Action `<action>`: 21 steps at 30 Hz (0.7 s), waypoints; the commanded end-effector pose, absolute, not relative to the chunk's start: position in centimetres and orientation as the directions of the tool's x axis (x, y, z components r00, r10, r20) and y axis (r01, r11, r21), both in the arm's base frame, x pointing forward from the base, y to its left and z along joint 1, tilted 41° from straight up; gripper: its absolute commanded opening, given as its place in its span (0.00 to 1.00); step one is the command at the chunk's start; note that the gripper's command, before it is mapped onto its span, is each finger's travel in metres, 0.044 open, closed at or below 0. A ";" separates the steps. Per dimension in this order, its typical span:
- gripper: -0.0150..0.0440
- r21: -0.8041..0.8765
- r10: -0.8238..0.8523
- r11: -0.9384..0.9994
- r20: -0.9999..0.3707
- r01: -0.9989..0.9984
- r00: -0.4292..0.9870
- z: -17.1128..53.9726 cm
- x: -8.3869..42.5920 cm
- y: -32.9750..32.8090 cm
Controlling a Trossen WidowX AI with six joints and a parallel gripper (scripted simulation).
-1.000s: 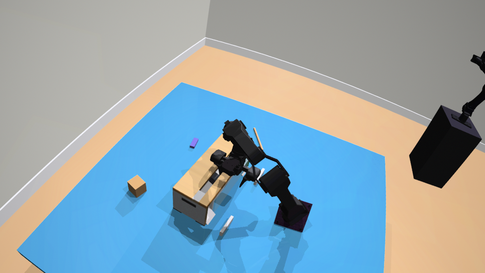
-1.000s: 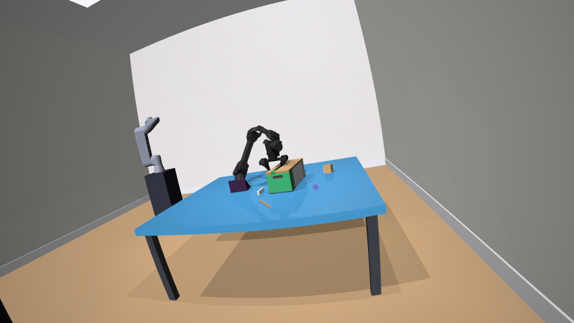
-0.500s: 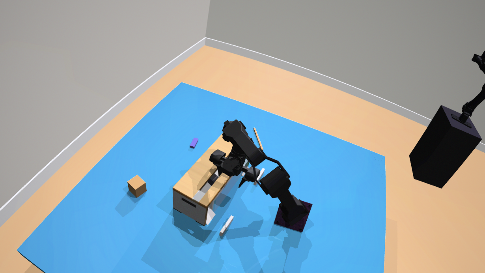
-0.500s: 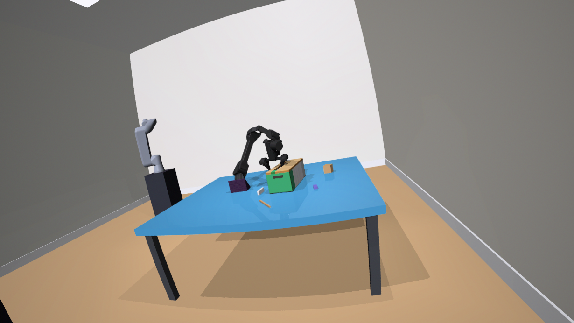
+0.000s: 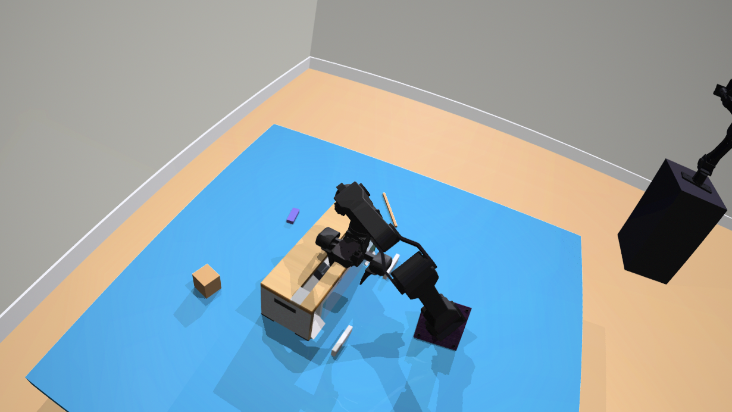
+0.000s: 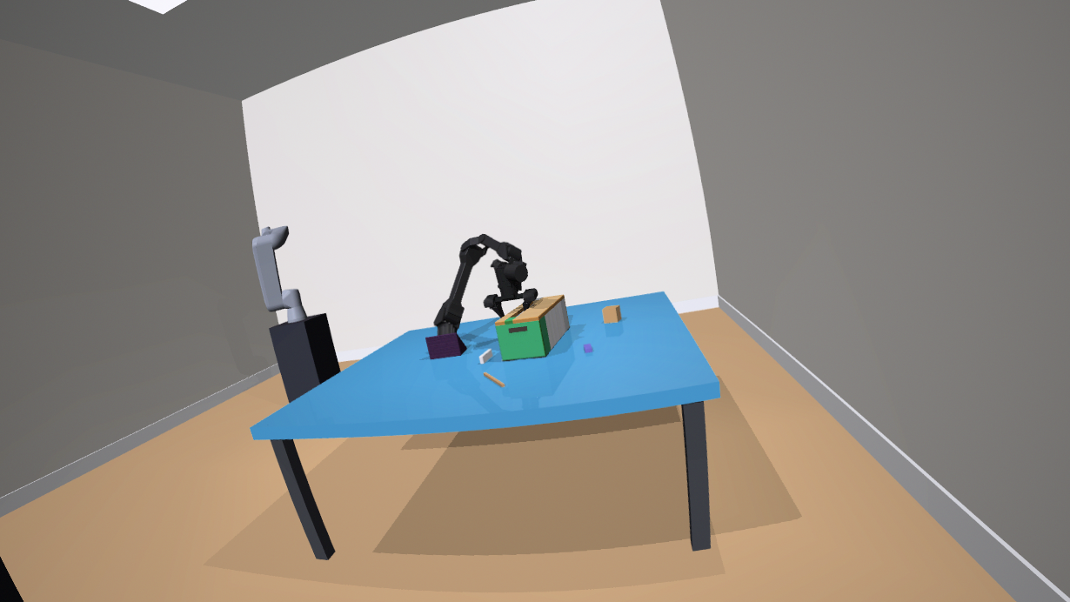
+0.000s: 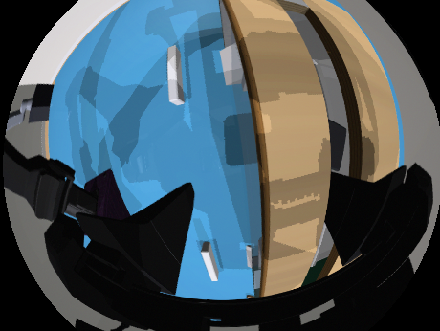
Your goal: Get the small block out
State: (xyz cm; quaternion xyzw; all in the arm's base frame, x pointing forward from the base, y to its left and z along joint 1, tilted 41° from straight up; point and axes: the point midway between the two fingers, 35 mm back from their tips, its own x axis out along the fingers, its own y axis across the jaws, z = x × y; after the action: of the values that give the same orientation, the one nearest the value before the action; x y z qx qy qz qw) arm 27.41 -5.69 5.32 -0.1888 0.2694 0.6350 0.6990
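Black gripper spread wide, nothing held, at slotted wood-topped box, blue table

A blue table carries a wooden-topped box and purple block.

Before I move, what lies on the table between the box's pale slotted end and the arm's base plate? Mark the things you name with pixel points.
A white bar (image 5: 341, 342) (image 7: 175, 72), nearer the box (image 5: 286, 268) (image 6: 521, 345) (image 7: 297, 72) than the base plate (image 5: 421, 334) (image 6: 443, 348) (image 7: 109, 195). The top view shows it.
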 end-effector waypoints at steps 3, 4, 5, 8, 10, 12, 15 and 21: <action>0.93 0.076 0.787 0.124 -0.615 -0.989 0.051 5.9 27.6 -5.1; 0.93 0.076 0.787 0.124 -0.615 -0.989 0.051 6.0 27.6 -5.0; 0.93 0.076 0.787 0.124 -0.615 -0.989 0.051 6.1 27.6 -4.9; 0.93 0.076 0.787 0.124 -0.615 -0.989 0.051 6.2 27.6 -4.7; 0.93 0.076 0.787 0.124 -0.615 -0.989 0.051 6.4 27.7 -4.6; 0.93 0.076 0.787 0.124 -0.615 -0.989 0.051 6.5 27.7 -4.4; 0.93 0.076 0.787 0.124 -0.615 -0.989 0.051 6.7 27.7 -4.2; 0.93 0.076 0.787 0.124 -0.615 -0.989 0.051 6.3 27.6 -4.6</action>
State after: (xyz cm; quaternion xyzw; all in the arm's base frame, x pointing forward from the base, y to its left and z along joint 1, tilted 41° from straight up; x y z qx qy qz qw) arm 27.72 -4.33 6.51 -0.1893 0.2689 0.6349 0.6991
